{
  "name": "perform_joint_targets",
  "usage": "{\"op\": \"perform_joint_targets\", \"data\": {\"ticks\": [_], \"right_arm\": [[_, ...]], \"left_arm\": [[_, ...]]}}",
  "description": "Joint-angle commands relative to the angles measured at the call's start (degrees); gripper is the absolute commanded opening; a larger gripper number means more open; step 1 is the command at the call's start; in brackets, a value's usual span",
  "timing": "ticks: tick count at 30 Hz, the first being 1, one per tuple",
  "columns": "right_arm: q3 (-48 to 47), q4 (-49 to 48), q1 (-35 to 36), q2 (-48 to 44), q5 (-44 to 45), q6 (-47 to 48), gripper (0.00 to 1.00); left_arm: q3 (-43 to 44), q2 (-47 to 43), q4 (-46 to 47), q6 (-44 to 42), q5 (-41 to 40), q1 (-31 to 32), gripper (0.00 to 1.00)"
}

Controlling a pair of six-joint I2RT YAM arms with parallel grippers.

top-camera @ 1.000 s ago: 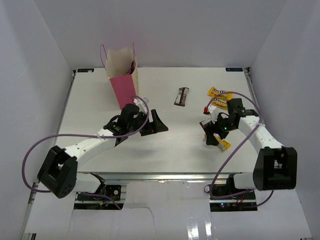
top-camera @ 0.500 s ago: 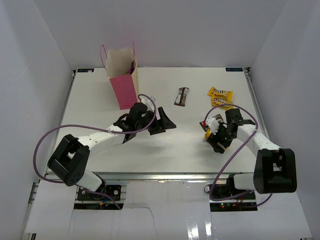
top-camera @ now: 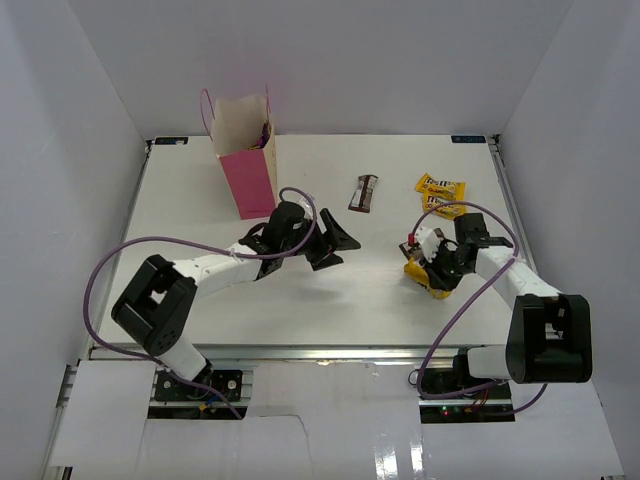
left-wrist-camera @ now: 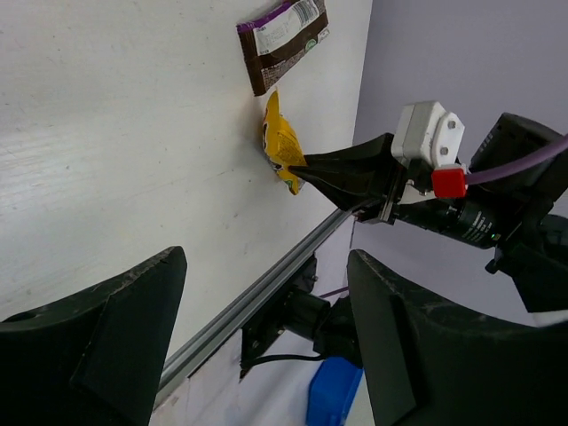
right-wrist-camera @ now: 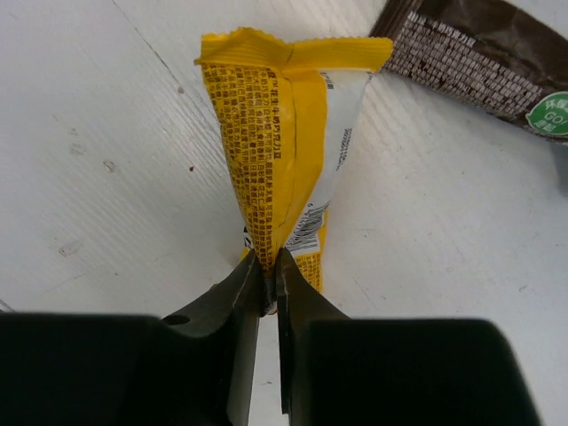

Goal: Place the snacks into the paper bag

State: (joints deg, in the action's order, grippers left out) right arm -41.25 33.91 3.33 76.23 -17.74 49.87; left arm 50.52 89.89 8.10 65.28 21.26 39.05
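Note:
My right gripper (right-wrist-camera: pixel 269 284) is shut on the near end of a yellow snack packet (right-wrist-camera: pixel 284 160), which stands pinched on edge on the table (top-camera: pixel 300 310). In the top view this packet (top-camera: pixel 428 288) lies at the right under the right gripper (top-camera: pixel 425 272). A dark brown bar (right-wrist-camera: pixel 479 62) lies just beyond it. My left gripper (top-camera: pixel 335 242) hovers open and empty at mid-table, facing right; its view shows the yellow packet (left-wrist-camera: pixel 282 153) and a brown bar (left-wrist-camera: pixel 284 40). The paper bag (top-camera: pixel 245 150) stands upright at the back left.
Another dark brown bar (top-camera: pixel 365 192) lies at mid-back. Two yellow packets (top-camera: pixel 440 186) lie at the back right, behind the right arm. Purple cables loop off both arms. White walls enclose the table on three sides.
My right gripper has closed from wide open onto the yellow packet. The left arm has stretched rightward from near the bag toward mid-table, its jaws still open.

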Motion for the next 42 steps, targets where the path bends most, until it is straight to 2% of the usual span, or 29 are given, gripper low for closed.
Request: {"op": "perform_joint_targets", "data": {"ticks": [1, 9, 15, 22, 25, 26, 33, 34, 36, 37, 39, 40, 42], "right_arm": [[-2.6, -0.2, -0.3, -1.2, -6.5, -3.1, 0.15], [-9.2, 2.1, 1.1, 0.0, -22.1, -11.2, 0.09], [-11.3, -0.7, 7.4, 1.3, -23.2, -16.2, 0.08], [-13.8, -2.8, 11.0, 3.2, -22.5, -18.1, 0.08], [-15.0, -3.2, 12.7, 3.9, -22.3, -18.3, 0.08], [-15.3, -3.8, 13.1, 4.3, -22.3, -18.8, 0.08], [-17.3, -5.0, 13.3, 5.8, -22.6, -20.4, 0.09], [-17.4, -4.9, 13.3, 5.7, -22.8, -20.3, 0.11], [-17.5, -4.1, 13.3, 5.4, -23.4, -19.9, 0.25], [-17.8, -3.8, 13.3, 5.1, -23.7, -19.4, 0.36], [-18.5, -2.8, 13.3, 4.5, -24.1, -18.7, 0.48], [-18.9, -1.6, 13.3, 3.8, -24.2, -18.0, 0.58], [-20.8, -0.3, 12.8, 2.8, -24.4, -17.4, 0.64]], "left_arm": [[3.4, 2.1, 1.1, 7.0, 0.9, 1.4, 0.83], [9.1, 9.2, -0.4, 12.9, 0.1, 4.7, 0.81], [13.0, 13.3, -1.1, 14.5, -0.8, 5.4, 0.81], [14.1, 14.9, -1.5, 15.4, -1.2, 5.3, 0.8], [13.8, 15.2, -1.7, 15.8, -1.3, 5.3, 0.74], [13.8, 15.4, -1.7, 15.8, -1.2, 5.3, 0.67], [14.7, 15.8, -3.7, 15.1, -1.5, 5.3, 0.45], [15.1, 15.7, -5.3, 14.5, -1.8, 5.3, 0.39], [17.3, 15.5, -7.3, 11.6, -3.3, 5.2, 0.32], [18.2, 15.5, -10.5, 10.1, -4.0, 5.2, 0.26], [21.2, 15.2, -14.0, 5.0, -6.7, 5.1, 0.22], [22.1, 14.8, -17.8, 3.0, -7.9, 4.8, 0.19], [24.3, 14.0, -22.0, -3.1, -11.4, 4.4, 0.17]]}}
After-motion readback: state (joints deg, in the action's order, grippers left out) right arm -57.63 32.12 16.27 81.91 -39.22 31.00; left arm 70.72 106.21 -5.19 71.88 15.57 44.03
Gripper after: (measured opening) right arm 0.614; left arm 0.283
